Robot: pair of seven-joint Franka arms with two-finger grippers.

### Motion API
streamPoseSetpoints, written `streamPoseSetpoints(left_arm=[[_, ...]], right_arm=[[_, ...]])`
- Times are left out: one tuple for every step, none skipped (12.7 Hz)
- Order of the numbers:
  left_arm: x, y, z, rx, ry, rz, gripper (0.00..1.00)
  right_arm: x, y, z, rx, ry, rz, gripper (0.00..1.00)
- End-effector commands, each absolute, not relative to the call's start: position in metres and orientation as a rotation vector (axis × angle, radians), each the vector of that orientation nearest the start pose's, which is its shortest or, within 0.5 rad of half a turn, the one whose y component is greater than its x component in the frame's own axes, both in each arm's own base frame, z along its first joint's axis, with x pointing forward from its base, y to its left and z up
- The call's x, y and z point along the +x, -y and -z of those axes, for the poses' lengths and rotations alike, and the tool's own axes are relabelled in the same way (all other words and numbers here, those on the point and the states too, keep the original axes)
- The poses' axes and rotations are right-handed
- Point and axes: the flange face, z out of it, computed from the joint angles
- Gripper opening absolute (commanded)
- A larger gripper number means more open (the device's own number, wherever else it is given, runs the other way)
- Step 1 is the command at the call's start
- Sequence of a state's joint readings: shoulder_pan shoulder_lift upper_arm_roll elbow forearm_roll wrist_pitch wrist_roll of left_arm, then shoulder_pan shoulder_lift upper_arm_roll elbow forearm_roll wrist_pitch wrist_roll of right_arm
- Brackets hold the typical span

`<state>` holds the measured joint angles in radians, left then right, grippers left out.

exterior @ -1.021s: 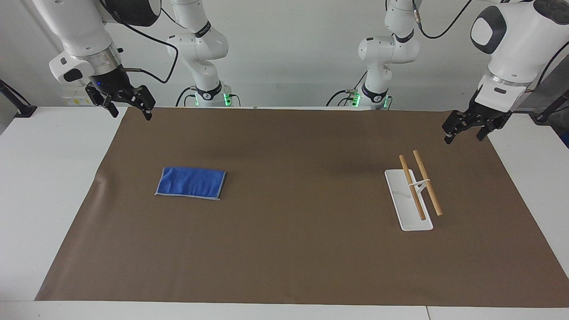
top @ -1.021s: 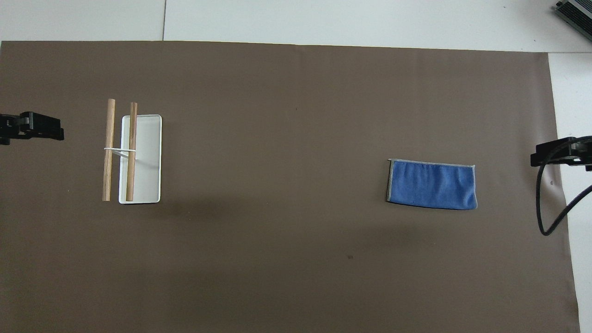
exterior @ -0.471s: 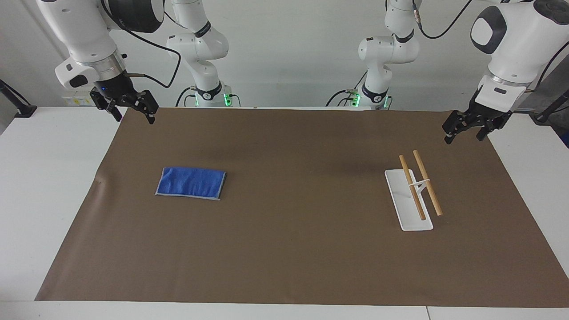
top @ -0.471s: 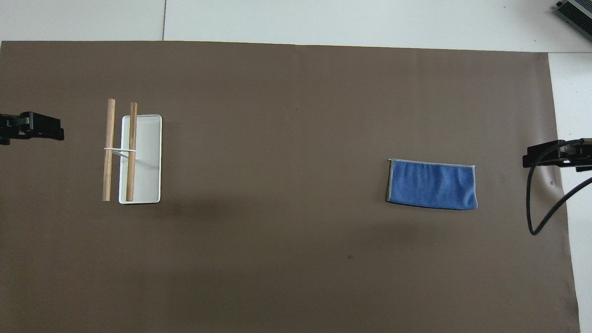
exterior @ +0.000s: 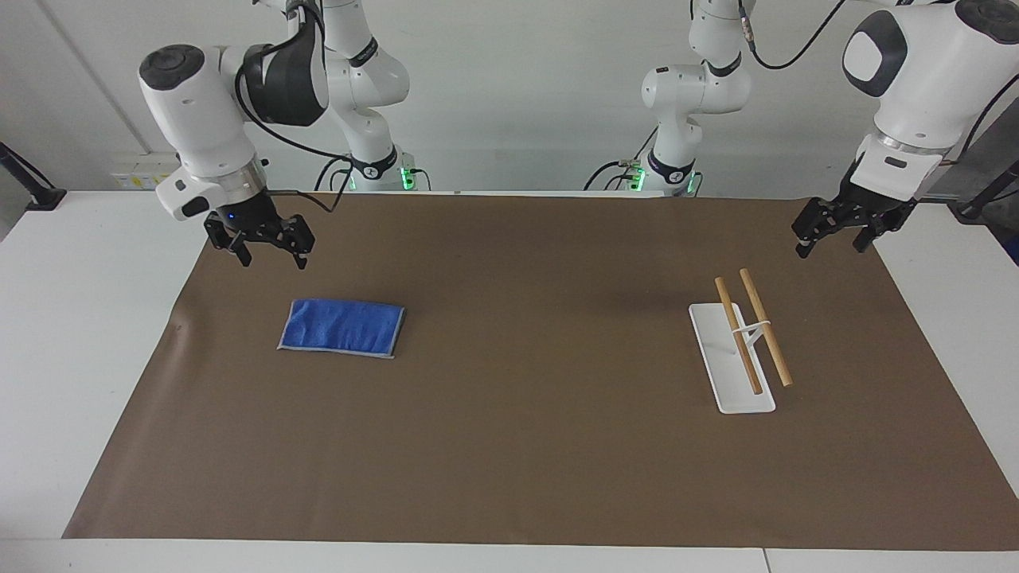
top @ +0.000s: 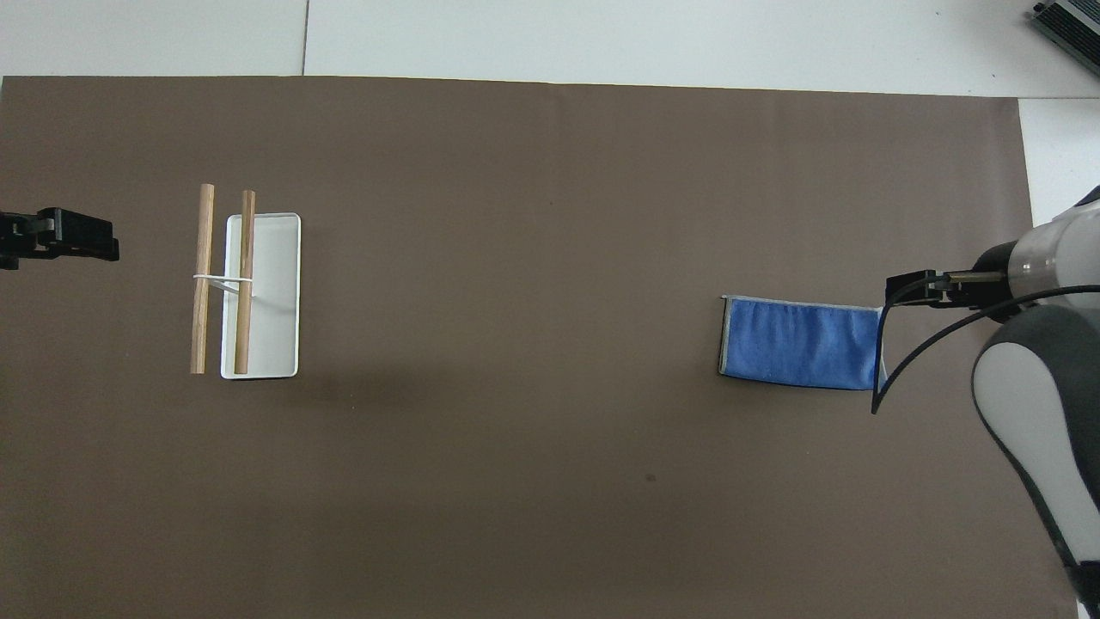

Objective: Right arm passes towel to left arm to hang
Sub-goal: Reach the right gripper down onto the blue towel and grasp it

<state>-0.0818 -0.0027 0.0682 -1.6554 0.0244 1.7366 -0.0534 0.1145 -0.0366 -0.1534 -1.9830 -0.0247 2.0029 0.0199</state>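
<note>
The blue towel [exterior: 342, 327] lies flat and folded on the brown mat [exterior: 517, 446]; it also shows in the overhead view [top: 801, 343]. My right gripper [exterior: 271, 255] is open and empty, raised over the mat beside the towel's corner at the right arm's end of the table, apart from it; the overhead view shows the right gripper [top: 909, 289] at that corner. My left gripper [exterior: 829, 245] is open and empty, and waits in the air over the mat's edge at the left arm's end; it also shows in the overhead view [top: 84, 247].
A towel rack [exterior: 744, 338] with a white base and two wooden rods stands on the mat at the left arm's end; it also shows in the overhead view [top: 258, 297]. The right arm's black cable [top: 885, 370] hangs over the towel's end.
My right arm has swung in and come down from the mat's corner toward the towel. The towel, the rack and the left arm have not moved.
</note>
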Motion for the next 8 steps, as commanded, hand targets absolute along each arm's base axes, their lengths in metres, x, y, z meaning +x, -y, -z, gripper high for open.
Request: streamPoseSetpoints(left_arm=[[0.558,0.003,-0.602,-3.099,0.048,0.140,1.00],[0.558,0.003,-0.602,-3.099,0.048,0.140,1.00],[0.558,0.003,-0.602,-3.099,0.048,0.140,1.00],[0.558,0.003,-0.602,-3.099,0.048,0.140,1.00],[0.558,0.003,-0.602,-3.099,0.048,0.140,1.00],[0.558,0.003,-0.602,-3.099,0.048,0.140,1.00],[0.558,0.003,-0.602,-3.099,0.048,0.140,1.00],[0.558,0.003,-0.602,-3.099,0.048,0.140,1.00]], right_arm=[[0.551,0.021,-0.428,-3.148,-0.099,0.080,1.00],[0.554,0.021,-0.408,-3.151,-0.102,0.068,1.00],[0.555,0.022,-0.391,-3.154,-0.104,0.057,1.00],[0.555,0.022,-0.373,-3.156,-0.107,0.047,1.00],[0.555,0.021,-0.356,-3.147,-0.123,0.055,1.00],[0.556,0.021,-0.340,-3.115,-0.166,0.081,1.00],[0.556,0.022,-0.333,-3.101,-0.174,0.115,1.00],[0.556,0.020,-0.328,-3.102,-0.174,0.109,1.00]])
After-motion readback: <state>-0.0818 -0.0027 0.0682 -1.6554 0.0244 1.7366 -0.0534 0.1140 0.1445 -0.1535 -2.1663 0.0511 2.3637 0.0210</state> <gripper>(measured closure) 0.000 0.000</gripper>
